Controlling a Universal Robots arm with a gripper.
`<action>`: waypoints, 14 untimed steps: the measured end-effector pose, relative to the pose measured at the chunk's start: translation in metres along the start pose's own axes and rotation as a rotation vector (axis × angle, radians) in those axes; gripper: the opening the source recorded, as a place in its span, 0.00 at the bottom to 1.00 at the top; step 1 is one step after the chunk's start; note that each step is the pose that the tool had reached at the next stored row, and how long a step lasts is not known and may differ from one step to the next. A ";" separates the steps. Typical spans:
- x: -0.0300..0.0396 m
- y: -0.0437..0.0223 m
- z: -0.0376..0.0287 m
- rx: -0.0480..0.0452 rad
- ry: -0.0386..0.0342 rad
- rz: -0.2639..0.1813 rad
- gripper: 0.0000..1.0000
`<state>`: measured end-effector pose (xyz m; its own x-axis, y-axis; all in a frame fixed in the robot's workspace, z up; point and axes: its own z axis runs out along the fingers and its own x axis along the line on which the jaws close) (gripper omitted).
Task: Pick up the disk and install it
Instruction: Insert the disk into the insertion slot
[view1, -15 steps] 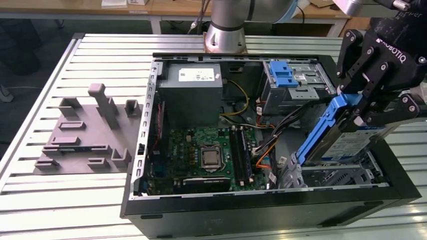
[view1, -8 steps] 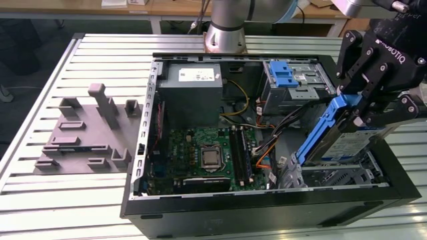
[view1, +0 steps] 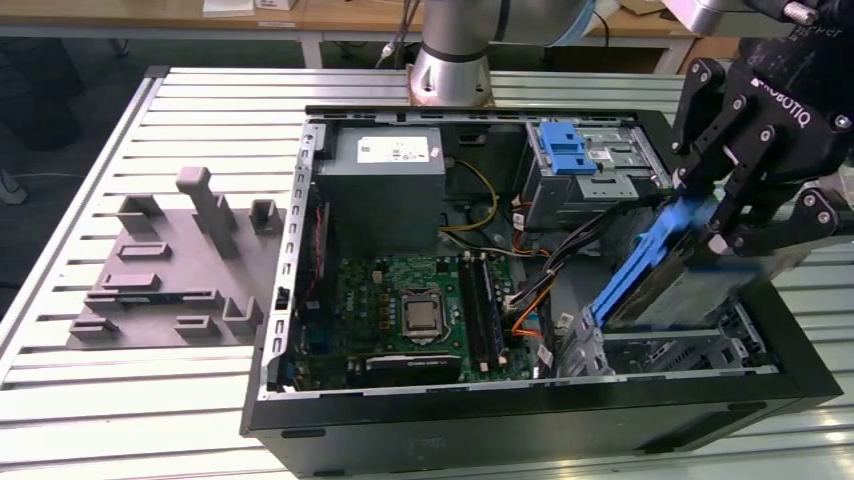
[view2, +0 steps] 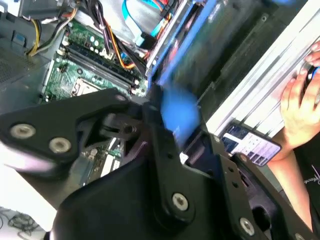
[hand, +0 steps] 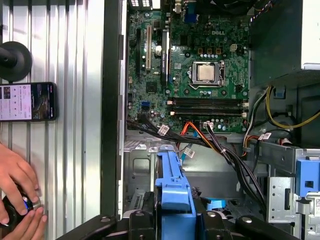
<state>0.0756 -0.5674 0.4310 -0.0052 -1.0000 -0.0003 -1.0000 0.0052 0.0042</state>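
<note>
An open computer case (view1: 534, 420) lies on its side on a slatted metal table (view1: 80, 250); the black gripper (view1: 714, 225) hangs over the case's corner at the exterior view's right, its fingers (view1: 767, 215) closed on the disk (view1: 654, 275); the disk is held tilted, blue carrier edge outward, its lower end down inside the case and its upper end clamped between the fingers; in the first wrist view the disk's blue bracket (hand: 174, 192) stands straight out from between the fingers, above a grey metal drive bay (hand: 145, 165); beyond the fingertips lies the green motherboard (hand: 195, 70) with a silver processor in its socket (hand: 205, 73), and a bundle of black, orange and yellow cables (hand: 220, 145) runs between board and bay; in the second wrist view the bracket (view2: 180, 112) is a blue blur just past the fingers; a grey fixture plate (view1: 167, 270) with upright blocks sits on the table well away from the gripper; outside the case wall a phone (hand: 27, 101) lies on the table, and a person's hands (hand: 17, 190) rest on a small round black object near it.
</note>
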 end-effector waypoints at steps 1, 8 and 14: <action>0.0000 0.0000 0.0000 0.0000 0.0000 0.000 0.37; 0.0003 0.0000 0.0095 0.0000 -0.0001 0.000 0.50; 0.0005 -0.0001 0.0202 -0.0001 0.0000 0.000 0.30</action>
<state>0.0756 -0.5680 0.4108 -0.0051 -1.0000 -0.0003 -1.0000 0.0051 0.0043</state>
